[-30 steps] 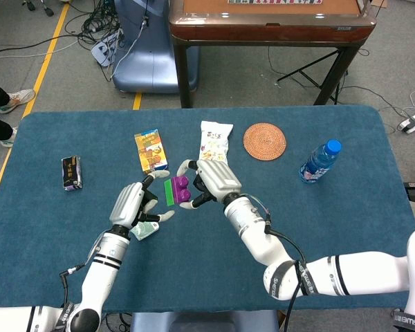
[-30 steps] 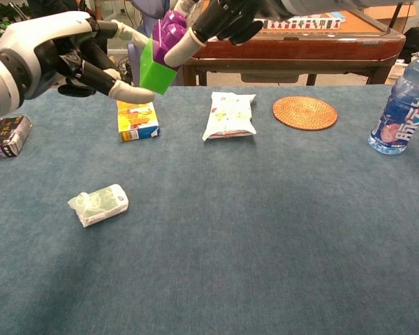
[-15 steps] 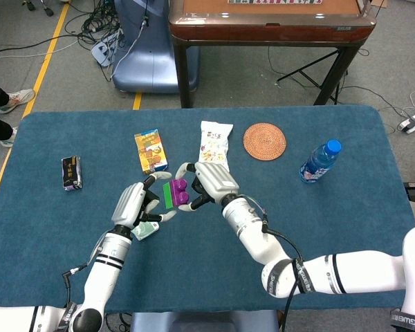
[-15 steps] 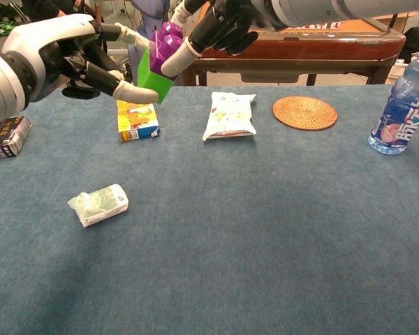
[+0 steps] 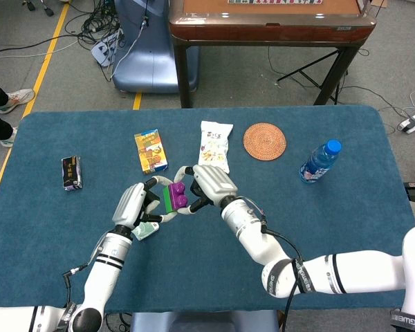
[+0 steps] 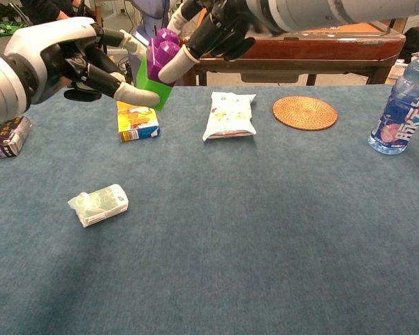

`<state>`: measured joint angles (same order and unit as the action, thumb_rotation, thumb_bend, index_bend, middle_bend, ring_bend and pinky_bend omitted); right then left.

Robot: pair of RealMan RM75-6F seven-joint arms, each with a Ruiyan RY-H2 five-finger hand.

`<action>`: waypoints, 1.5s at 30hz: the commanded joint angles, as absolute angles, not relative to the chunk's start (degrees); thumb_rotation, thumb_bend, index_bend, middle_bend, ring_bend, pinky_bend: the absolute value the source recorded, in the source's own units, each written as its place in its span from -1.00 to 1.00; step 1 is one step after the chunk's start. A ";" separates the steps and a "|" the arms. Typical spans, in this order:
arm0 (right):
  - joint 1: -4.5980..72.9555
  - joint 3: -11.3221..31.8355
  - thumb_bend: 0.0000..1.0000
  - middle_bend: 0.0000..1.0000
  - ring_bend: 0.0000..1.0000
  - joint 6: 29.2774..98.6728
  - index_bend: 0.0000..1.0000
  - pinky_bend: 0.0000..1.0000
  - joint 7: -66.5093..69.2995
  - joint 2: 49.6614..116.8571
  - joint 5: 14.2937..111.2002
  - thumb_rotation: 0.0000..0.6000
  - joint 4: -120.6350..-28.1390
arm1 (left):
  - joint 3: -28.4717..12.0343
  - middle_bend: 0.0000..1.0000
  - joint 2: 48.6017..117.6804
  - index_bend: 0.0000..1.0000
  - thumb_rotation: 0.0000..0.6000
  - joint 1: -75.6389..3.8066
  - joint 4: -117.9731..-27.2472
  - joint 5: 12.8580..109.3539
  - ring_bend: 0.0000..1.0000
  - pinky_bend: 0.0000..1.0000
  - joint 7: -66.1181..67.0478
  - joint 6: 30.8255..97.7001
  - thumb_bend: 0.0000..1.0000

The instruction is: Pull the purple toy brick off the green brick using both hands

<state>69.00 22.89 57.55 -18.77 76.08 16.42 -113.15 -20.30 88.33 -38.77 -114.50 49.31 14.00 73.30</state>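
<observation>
the left hand and the right hand are meeting in the air above the worktop, over its middle and a little toward the left edge. the left hand is gripping the green brick, with one fingertip under its lower edge in the chest view. the right hand is gripping the purple brick, its fingers closing around it from the right. the purple brick is sitting against the green brick, the two touching and tilted, both held clear of the worktop.

below the hands a small pale packet is lying on the worktop toward the near edge. a yellow box is lying toward the far edge, left of a white snack bag. a round woven coaster is lying beside the bag on its right. a blue water bottle is lying near the right edge. a dark carton is lying near the left edge, well apart from the rest.
</observation>
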 commanded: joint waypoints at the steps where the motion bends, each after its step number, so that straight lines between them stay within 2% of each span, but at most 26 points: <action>1: 69.08 22.78 -0.72 1.00 1.00 57.32 0.20 1.00 -18.65 76.12 16.42 1.00 -113.01 | -20.37 1.00 88.14 -0.05 1.00 -38.77 -114.61 49.17 1.00 1.00 13.75 73.02 -1.00; 26: 69.16 22.13 -0.72 1.00 1.00 55.73 0.20 1.00 -16.82 76.17 17.31 1.00 -112.29 | -19.94 1.00 88.16 0.27 1.00 -38.94 -114.37 48.98 1.00 1.00 12.82 72.01 -1.00; 45: 68.05 21.81 -0.72 1.00 1.00 54.63 0.21 1.00 -14.22 76.22 19.94 1.00 -111.69 | -19.47 1.00 88.82 0.34 1.00 -39.09 -113.70 49.88 1.00 1.00 13.34 72.37 -1.00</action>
<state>68.06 21.82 54.65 -14.23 76.21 19.93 -111.70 -19.48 88.82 -39.08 -113.71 49.86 13.32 72.36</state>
